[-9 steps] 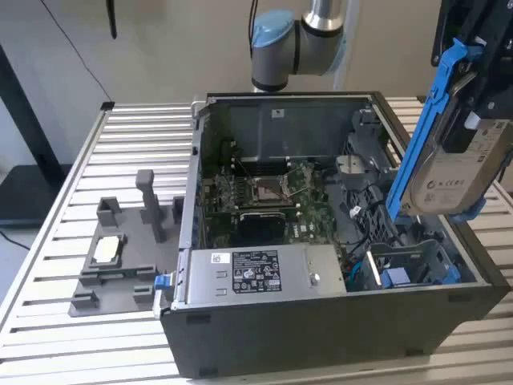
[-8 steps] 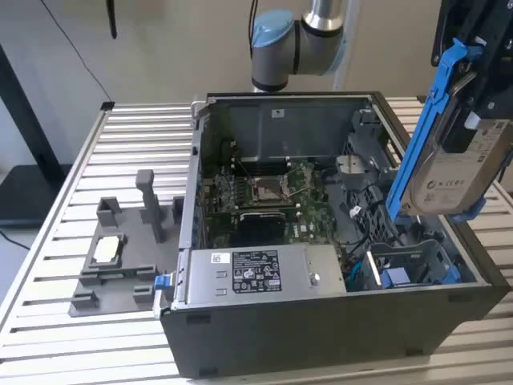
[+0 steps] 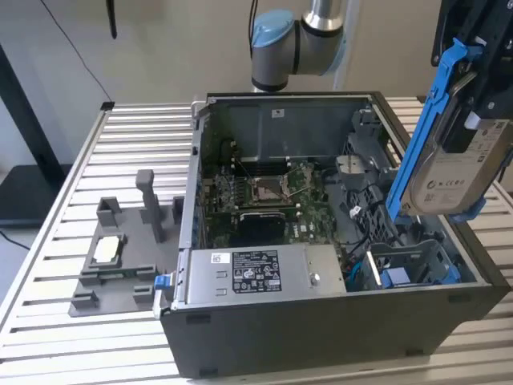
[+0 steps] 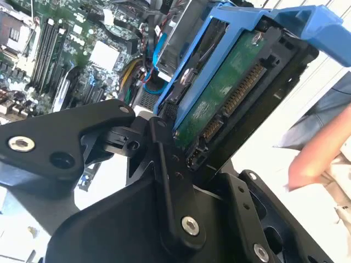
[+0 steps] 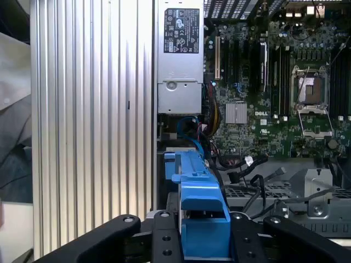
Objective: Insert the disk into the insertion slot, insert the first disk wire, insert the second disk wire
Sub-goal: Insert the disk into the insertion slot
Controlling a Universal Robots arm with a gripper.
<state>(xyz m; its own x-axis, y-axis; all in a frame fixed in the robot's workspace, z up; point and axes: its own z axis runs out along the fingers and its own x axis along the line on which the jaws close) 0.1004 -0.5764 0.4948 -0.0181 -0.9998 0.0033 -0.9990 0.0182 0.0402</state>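
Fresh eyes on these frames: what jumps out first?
The disk in its bright blue carrier stands out most, held tilted in the air by the gripper at the exterior view's right, above the open computer case. Below it is the grey drive cage with the insertion slot, the disk not yet in it. The bare motherboard lies in the case's middle.

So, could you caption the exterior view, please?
Black gripper holds the blue-framed silver-grey disk tilted above the open grey computer case.

A slatted metal table (image 3: 44, 321) bears an open computer case (image 3: 321, 341) and a grey fixture (image 3: 120, 277), perhaps plastic.
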